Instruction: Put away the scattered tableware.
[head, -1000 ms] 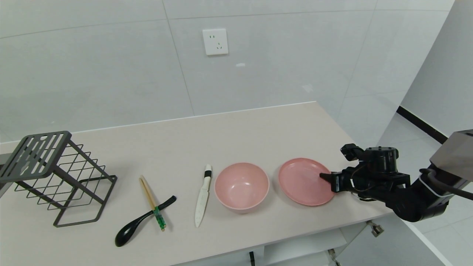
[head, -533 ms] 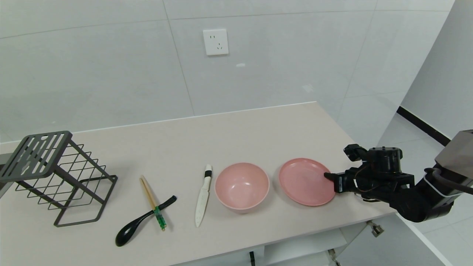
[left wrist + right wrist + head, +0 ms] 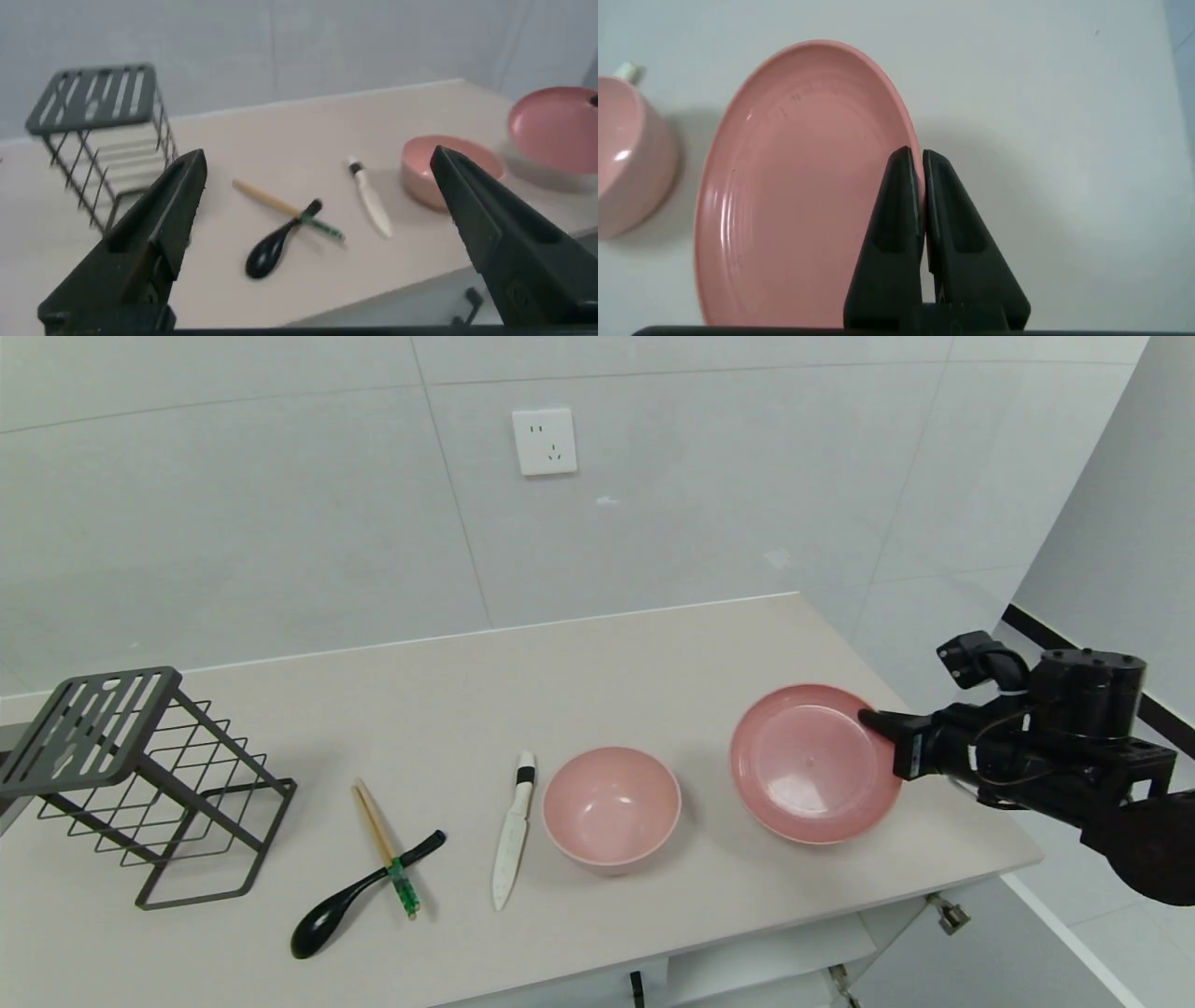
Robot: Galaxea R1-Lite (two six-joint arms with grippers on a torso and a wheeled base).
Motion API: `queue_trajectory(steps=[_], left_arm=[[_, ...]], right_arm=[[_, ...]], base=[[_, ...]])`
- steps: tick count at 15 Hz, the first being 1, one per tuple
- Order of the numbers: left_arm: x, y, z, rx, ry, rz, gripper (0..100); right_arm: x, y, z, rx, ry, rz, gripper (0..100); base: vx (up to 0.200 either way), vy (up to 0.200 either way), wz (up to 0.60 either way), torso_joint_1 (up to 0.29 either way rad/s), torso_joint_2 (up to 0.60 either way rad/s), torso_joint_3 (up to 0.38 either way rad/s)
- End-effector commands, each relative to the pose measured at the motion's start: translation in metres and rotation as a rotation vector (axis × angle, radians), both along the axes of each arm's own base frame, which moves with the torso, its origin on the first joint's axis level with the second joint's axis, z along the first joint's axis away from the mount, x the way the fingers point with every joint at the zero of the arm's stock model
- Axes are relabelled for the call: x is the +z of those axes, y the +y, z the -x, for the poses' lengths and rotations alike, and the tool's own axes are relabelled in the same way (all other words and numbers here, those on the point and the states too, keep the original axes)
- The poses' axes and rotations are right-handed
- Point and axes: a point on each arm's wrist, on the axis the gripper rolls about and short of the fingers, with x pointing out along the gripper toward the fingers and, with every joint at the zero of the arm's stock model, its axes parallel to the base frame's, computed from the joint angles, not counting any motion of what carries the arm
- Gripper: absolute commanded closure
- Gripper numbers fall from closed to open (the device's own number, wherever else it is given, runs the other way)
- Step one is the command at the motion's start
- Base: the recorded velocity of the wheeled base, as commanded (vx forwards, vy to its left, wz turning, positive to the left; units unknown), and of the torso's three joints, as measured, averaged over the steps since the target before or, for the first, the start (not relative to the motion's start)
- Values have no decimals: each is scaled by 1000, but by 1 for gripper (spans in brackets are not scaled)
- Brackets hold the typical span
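The right hand (image 3: 873,721) is closed on the plate (image 3: 803,765), pinching only its thin rim on the side away from the bowl (image 3: 611,803). The plate looks raised off the bench (image 3: 653,653) and tilted, near the bench's right end. The left hand (image 3: 316,161) is spread wide and holds nothing, hanging above the bench's front edge.

The main risk is the grip. With the rim caught at one spot, the plate's whole weight hangs to one side, so it may pivot between the fingers or slide out, especially on a quick swing. It is close to the bench's edge, so a slip here could send it to the floor.

The rack (image 3: 140,775) stands at the far left. A low carry there could clip the bowl, or sweep the knife (image 3: 513,831), chopsticks (image 3: 383,845) and spoon (image 3: 345,901). A plate that reaches the rack askew could catch on the wires and push the rack.
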Motion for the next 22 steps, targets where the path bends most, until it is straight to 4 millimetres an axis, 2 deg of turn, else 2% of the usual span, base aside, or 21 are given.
queue_trajectory(steps=[1, 2, 3, 4, 6, 10, 13, 15, 20, 22], left_arm=[[52, -2, -1, -167, 10, -34, 0], [76, -3, -9, -246, 35, -51, 0], [89, -4, -19, -286, 63, -60, 0], [98, -6, -31, -326, 103, -69, 0], [104, -9, -57, -387, 201, -73, 0], [95, -14, -100, -484, 382, -64, 0], [83, -28, -134, -590, 524, -71, 0], [76, -38, -157, -622, 538, -126, 0], [43, -54, -222, -621, 570, -293, 0], [31, -59, -241, -612, 578, -297, 0]], right_arm=[[26, -5, 29, 7, -96, -18, 100], [36, -6, 37, 6, -150, -32, 100], [42, -8, 46, 7, -196, -48, 100], [46, -10, 57, 6, -238, -71, 100], [47, -15, 81, 1, -260, -88, 100], [51, -36, 126, -62, -306, -87, 100], [46, -49, 160, -117, -335, -78, 100], [60, -52, 160, -127, -401, -76, 100], [62, -52, 166, -120, -423, -77, 100], [62, -52, 167, -119, -423, -77, 100]], base=[[0, 0, 0, 0, 0, 0], [0, 0, 0, 0, 0, 0], [0, 0, 0, 0, 0, 0], [0, 0, 0, 0, 0, 0], [0, 0, 0, 0, 0, 0], [0, 0, 0, 0, 0, 0], [0, 0, 0, 0, 0, 0], [0, 0, 0, 0, 0, 0], [0, 0, 0, 0, 0, 0], [0, 0, 0, 0, 0, 0]])
